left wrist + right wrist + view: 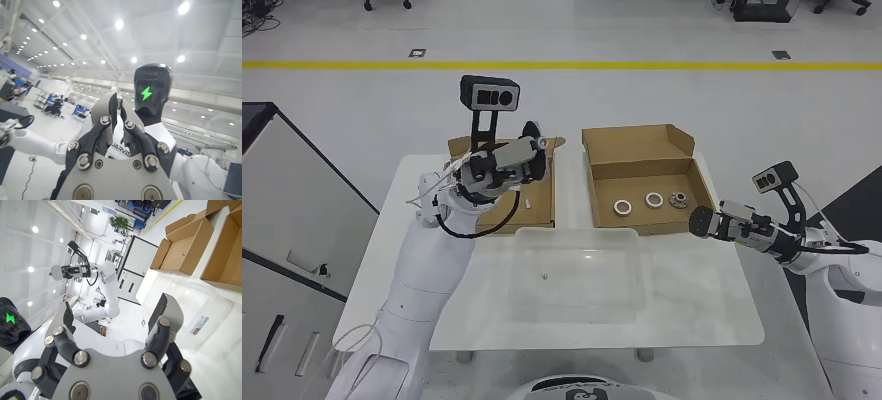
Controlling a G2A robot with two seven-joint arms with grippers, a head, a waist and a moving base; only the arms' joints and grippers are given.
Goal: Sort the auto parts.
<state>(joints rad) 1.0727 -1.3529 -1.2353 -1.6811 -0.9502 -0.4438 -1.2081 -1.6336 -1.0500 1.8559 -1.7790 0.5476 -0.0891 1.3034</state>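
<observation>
Step in hand: carrying one part to its box.

Left claw (117, 106): nearly closed, the two pads pinching a small silver bolt (118, 102) at their very tips. The bolt stands roughly in line with the fingers, threaded shank between the pads. The claw is raised well above the bench (712, 290), tips turned back toward the robot's head rather than downward.

Below this claw lies the left cardboard box (170, 256), with one small grey piece (182, 254) on its floor; too small to identify.

Right claw (115, 311): wide open, holding nothing, hanging off the outer side of the right cardboard box (637, 160). Just in front of it, inside that box, are two white rings (623, 208) (654, 200) and a dark metal fitting (678, 198).

Clear plastic bin (612, 300) sits between the two claws, on the robot's side of both boxes. One small part (544, 271) remains on its floor.

Judgement: sorting is nearly done; the bolt in hand and that last bin part are outstanding.

Next move calls for: turning the left wrist so the tips face down, lowering into the left box, then opening. The grip is only at the tips, so the bolt may slip if the wrist swings fast.
</observation>
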